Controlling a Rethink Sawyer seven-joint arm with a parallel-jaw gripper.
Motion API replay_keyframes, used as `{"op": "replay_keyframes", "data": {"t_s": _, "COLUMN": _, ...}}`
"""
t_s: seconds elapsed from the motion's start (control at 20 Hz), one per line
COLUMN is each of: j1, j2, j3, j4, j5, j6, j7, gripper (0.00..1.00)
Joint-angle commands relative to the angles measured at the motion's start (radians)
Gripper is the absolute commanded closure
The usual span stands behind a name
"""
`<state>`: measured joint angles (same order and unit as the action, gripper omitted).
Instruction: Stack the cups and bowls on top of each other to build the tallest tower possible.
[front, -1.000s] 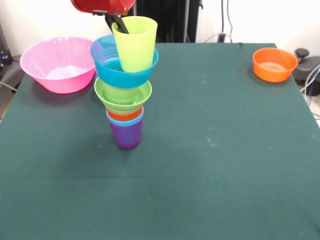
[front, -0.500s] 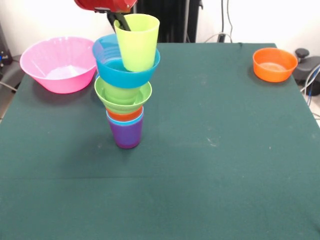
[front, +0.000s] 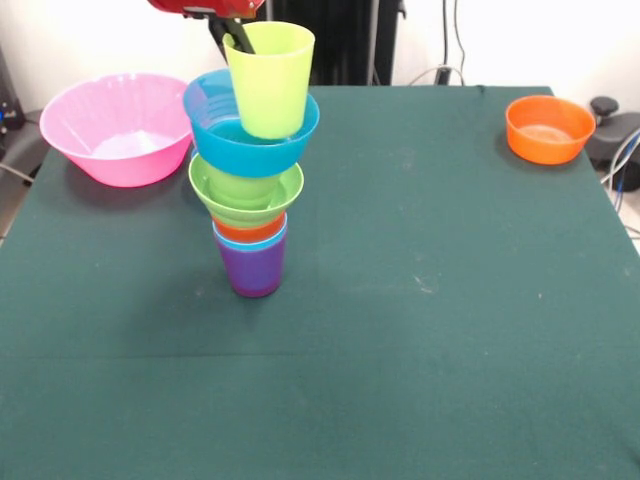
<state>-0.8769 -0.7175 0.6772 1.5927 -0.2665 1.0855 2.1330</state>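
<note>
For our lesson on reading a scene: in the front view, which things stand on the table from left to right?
Pink bowl → tower of nested cups and bowls, purple cup at its base → orange bowl.

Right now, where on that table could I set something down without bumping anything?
The whole near half of the table is bare, as is the middle stretch between the tower and the orange bowl. It is crowded at the far corner, where the pink bowl sits beside the tower.
</note>
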Motion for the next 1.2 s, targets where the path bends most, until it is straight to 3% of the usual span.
{"op": "replay_keyframes", "data": {"t_s": 0.05, "j1": 0.012, "j2": 0.025, "j3": -0.054, "j4": 0.042, "j5": -0.101, "j6": -0.022, "j7": -0.120, "gripper": 1.00}}
{"op": "replay_keyframes", "data": {"t_s": 0.4, "j1": 0.015, "j2": 0.053, "j3": -0.054, "j4": 0.019, "j5": -0.131, "j6": -0.064, "j7": -0.111, "gripper": 1.00}}
{"op": "replay_keyframes", "data": {"t_s": 1.2, "j1": 0.007, "j2": 0.009, "j3": -0.042, "j4": 0.080, "j5": -0.138, "j6": -0.114, "j7": -0.084, "gripper": 1.00}}
